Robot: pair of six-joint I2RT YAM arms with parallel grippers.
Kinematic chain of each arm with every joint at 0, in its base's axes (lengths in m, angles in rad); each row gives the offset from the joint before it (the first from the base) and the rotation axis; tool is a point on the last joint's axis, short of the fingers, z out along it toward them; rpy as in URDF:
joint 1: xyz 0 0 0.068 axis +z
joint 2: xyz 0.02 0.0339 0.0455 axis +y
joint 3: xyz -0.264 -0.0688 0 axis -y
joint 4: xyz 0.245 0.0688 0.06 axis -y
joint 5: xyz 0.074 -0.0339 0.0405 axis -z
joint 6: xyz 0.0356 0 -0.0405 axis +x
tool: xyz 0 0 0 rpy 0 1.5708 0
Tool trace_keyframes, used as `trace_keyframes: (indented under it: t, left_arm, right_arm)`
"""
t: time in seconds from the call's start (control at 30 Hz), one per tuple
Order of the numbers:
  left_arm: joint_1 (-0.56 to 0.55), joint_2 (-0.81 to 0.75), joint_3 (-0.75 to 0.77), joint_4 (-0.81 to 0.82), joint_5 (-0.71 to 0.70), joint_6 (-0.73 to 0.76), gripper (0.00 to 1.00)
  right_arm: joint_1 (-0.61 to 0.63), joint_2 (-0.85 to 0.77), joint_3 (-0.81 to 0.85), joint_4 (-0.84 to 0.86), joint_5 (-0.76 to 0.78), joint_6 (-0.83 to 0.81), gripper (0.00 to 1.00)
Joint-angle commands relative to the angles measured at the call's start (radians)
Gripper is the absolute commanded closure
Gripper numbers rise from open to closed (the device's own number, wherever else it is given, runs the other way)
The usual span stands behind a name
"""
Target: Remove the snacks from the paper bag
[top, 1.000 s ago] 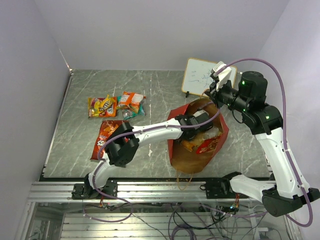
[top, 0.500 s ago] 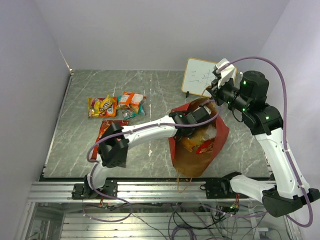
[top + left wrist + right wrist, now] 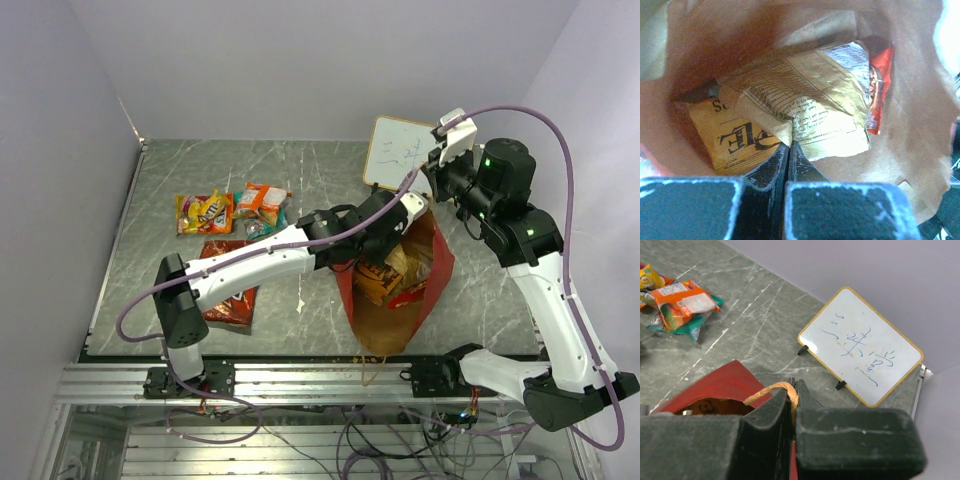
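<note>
The paper bag [image 3: 441, 268] stands on the right side of the surface [image 3: 300, 170]. Inside it, the tan-brown chip bag [image 3: 812, 107] has a corner pinched in the closed left tool [image 3: 789, 150]. The closed right tool [image 3: 793, 393] grips the bag's thin cord handle [image 3: 769, 390].

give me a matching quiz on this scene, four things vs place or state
1 left pincer
2 right pincer
3 white yellow-framed board
4 flat red chip bag

A propped far right on the grey table
B shut on thin cord handle
C lying left on that table
D shut on tan-brown chip bag in red paper bag

Pairs: 1-D, 2-B, 3-A, 4-C
</note>
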Motion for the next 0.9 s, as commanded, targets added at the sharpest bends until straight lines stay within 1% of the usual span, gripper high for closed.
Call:
trace_keyframes:
  t: [0.0, 0.23, 0.47, 0.63, 0.73, 0.87]
  left_arm:
    - [-0.001, -0.083, 0.049, 0.049, 0.066, 0.023, 0.93]
    - [-0.001, -0.144, 0.113, 0.070, 0.051, 0.013, 0.93]
    - [-0.001, -0.159, 0.247, 0.077, 0.038, 0.013, 0.93]
    - [0.003, -0.171, 0.339, 0.079, 0.027, -0.013, 0.93]
    - [0.005, -0.174, 0.399, 0.058, 0.002, -0.037, 0.93]
    - [0.005, -0.189, 0.475, 0.026, -0.064, -0.068, 0.93]
  right_arm:
    - [0.000, 0.004, 0.002, 0.097, 0.070, 0.030, 1.00]
    - [0.000, 0.007, -0.004, 0.099, 0.083, 0.025, 1.00]
    - [0.000, 0.001, -0.012, 0.096, 0.084, 0.020, 1.00]
    - [0.000, -0.004, -0.019, 0.095, 0.089, 0.016, 1.00]
    - [0.000, -0.004, -0.019, 0.095, 0.099, 0.012, 1.00]
    - [0.000, -0.002, -0.018, 0.098, 0.128, 0.022, 1.00]
